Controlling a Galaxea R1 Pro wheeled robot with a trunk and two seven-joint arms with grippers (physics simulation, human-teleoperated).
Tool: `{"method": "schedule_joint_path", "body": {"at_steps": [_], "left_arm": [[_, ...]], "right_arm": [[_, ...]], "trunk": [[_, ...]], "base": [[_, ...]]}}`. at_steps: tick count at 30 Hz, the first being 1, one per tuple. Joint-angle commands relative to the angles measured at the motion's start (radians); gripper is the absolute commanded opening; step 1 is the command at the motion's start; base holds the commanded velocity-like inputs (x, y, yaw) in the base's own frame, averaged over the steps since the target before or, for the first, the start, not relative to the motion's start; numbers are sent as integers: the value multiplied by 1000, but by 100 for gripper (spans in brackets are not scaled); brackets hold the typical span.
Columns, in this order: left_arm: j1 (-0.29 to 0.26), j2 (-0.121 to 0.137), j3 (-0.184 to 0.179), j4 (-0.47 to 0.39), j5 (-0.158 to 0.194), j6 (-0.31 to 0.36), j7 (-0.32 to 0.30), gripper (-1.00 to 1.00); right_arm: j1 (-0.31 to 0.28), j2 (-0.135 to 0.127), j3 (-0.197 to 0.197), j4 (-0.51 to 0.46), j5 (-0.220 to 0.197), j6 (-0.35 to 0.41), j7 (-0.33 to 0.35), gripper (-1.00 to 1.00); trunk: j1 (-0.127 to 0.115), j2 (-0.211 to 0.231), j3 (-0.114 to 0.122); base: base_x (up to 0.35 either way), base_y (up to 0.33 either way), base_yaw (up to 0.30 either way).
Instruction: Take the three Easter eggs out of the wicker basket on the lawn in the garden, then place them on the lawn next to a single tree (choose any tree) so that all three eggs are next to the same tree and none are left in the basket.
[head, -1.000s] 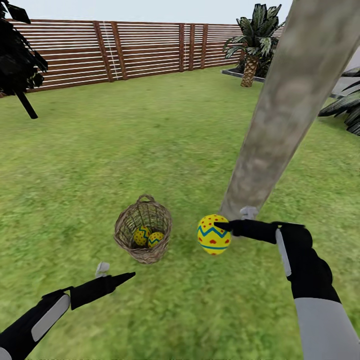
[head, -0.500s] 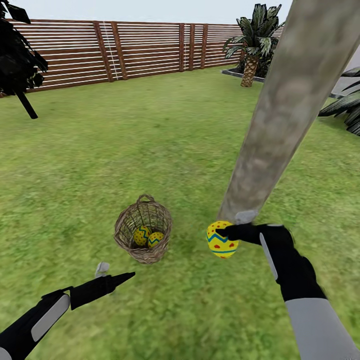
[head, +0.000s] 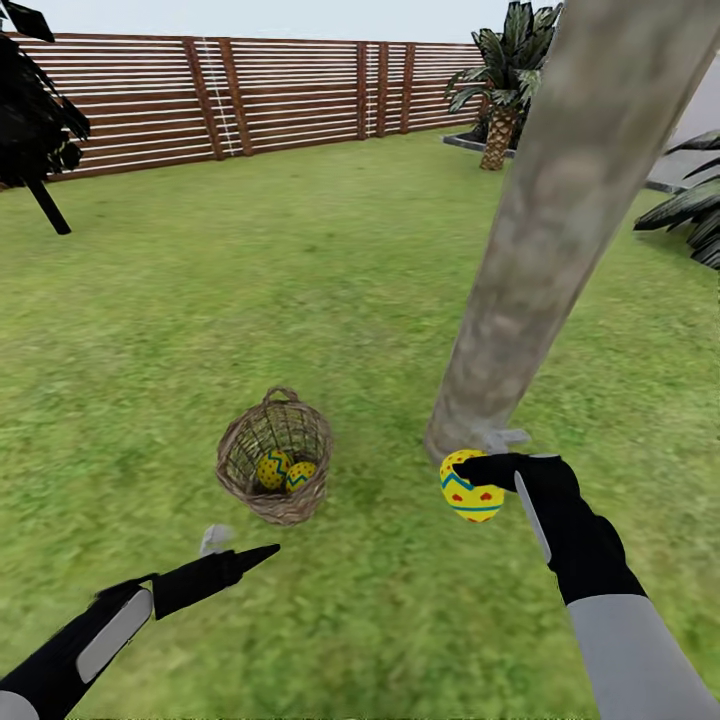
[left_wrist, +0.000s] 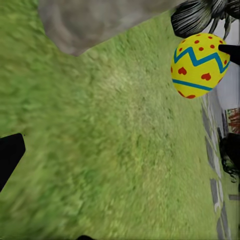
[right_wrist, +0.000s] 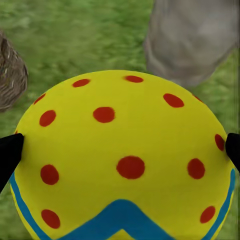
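Observation:
In the head view my right gripper (head: 482, 468) is shut on a yellow Easter egg (head: 468, 490) with red dots and a blue zigzag. It holds the egg just above the lawn (head: 330, 300) at the foot of the grey-brown tree trunk (head: 555, 220). The right wrist view has the same egg (right_wrist: 125, 155) between dark fingertips (right_wrist: 10, 155), with the trunk (right_wrist: 195, 40) close behind. Left of the trunk, the wicker basket (head: 240, 455) holds two more eggs (head: 272, 468). My left gripper (head: 238, 545) hangs open in front of the basket. The left wrist view catches the held egg (left_wrist: 200, 65).
A brown slat fence (head: 280, 90) closes the far side of the garden. A short palm (head: 505, 85) stands at the back right, spiky fronds (head: 695, 215) reach in at the right edge, and a dark cone-shaped tree (head: 35, 120) stands far left. Open grass lies all around the basket.
My right gripper has carried the egg to the right and lower, close to the trunk's base. The head camera has shifted a little. The left arm has shifted slightly to the right.

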Motion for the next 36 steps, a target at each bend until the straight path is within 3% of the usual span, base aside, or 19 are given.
{"method": "schedule_joint_path", "body": {"at_steps": [1,7,13,18,36], "left_arm": [[0,-3,0,0,0,0,0,100],[0,-6,0,0,-1,0,2,100],[0,-6,0,0,-2,-1,33,100],[0,-7,-1,0,-2,-7,36,100],[0,-7,-1,-9,1,-8,34,100]], "right_arm": [[0,0,0,0,0,1,0,-100],[0,14,0,4,-2,3,2,-100],[-1,14,-3,74,-5,-17,1,-100],[0,14,-2,80,-5,-85,0,-100],[0,17,6,86,-2,-73,2,-100]], "trunk": [[0,0,-2],[0,0,-11],[0,0,-21],[0,0,-29],[0,0,-58]], "base": [[0,-298,0],[0,-77,0],[0,0,0],[0,0,0],[0,0,0]]}}
